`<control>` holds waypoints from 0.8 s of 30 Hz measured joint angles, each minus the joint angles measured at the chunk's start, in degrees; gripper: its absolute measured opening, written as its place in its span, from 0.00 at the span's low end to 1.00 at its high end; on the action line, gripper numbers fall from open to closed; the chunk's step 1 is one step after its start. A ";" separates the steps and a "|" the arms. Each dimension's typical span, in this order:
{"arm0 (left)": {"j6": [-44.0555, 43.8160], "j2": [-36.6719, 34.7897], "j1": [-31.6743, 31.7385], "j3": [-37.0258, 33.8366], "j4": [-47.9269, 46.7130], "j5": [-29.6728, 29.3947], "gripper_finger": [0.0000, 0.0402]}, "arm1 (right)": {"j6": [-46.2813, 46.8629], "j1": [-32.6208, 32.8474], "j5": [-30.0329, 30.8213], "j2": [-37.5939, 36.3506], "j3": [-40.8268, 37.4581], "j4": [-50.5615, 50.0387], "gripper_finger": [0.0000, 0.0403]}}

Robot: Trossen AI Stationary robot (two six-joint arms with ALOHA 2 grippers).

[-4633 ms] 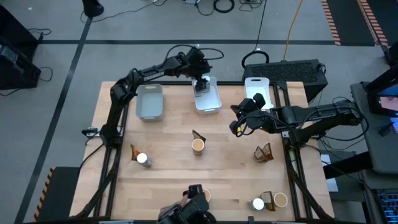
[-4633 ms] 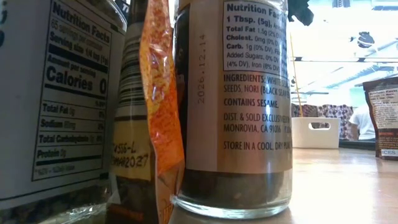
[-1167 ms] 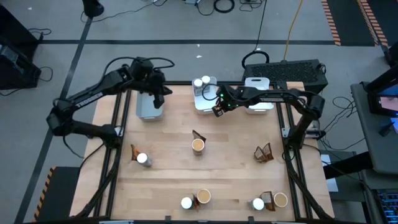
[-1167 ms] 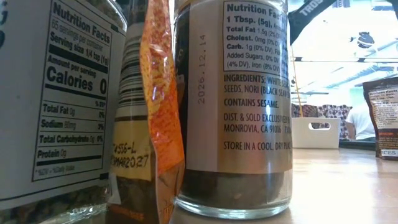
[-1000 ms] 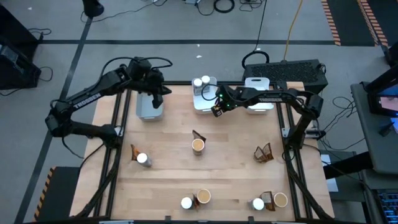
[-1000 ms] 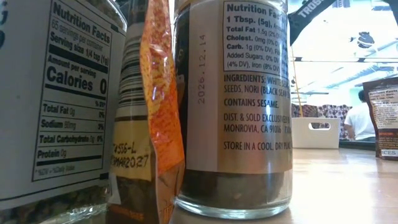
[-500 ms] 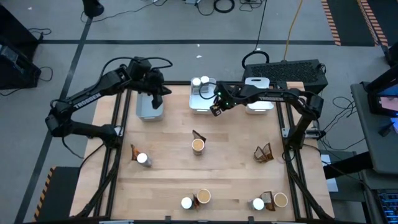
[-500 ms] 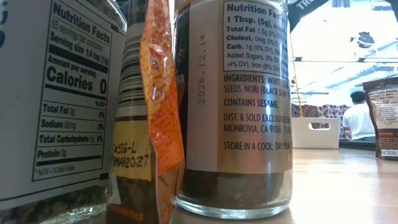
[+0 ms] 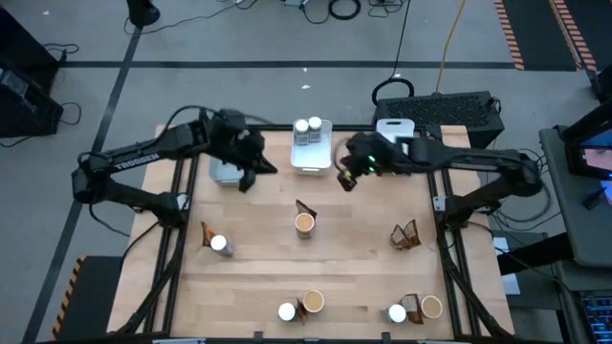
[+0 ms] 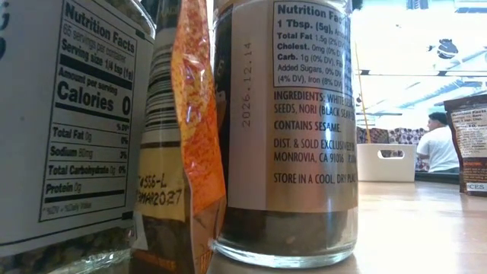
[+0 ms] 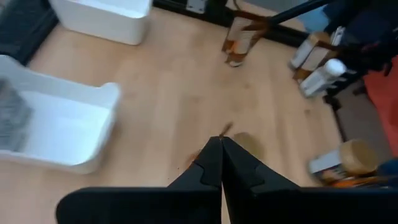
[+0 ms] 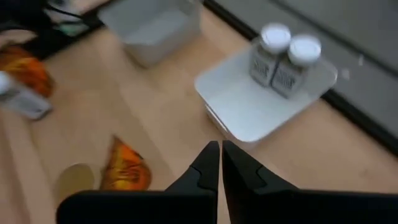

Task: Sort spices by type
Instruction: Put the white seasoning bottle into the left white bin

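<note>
Both arms reach inward over surface (image 9: 258,277), left gripper (image 9: 251,178) and right gripper (image 9: 346,179) jaws closed, empty — only low view shows readable jar (image 10: 285,129) label

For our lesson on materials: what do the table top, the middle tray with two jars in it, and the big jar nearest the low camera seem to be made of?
Table top: pale wood with visible grain and plank seams, matt finish.
Middle tray: probably plastic, smooth white moulded walls with rounded corners.
Big jar: likely clear glass or hard plastic, since the thick see-through base glints; it wears a printed paper label.
</note>
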 joint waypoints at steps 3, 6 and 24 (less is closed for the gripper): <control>-6.59 0.00 -8.26 0.23 1.91 -8.22 0.01 | -1.58 5.55 2.44 -3.66 -0.88 1.42 0.00; -13.34 0.02 -16.35 0.23 3.10 -16.22 0.01 | -3.63 10.67 2.08 -5.34 -1.79 2.41 0.00; -25.72 5.03 -53.92 0.34 11.45 -31.43 0.01 | 0.16 32.06 3.88 2.58 -2.24 30.79 0.00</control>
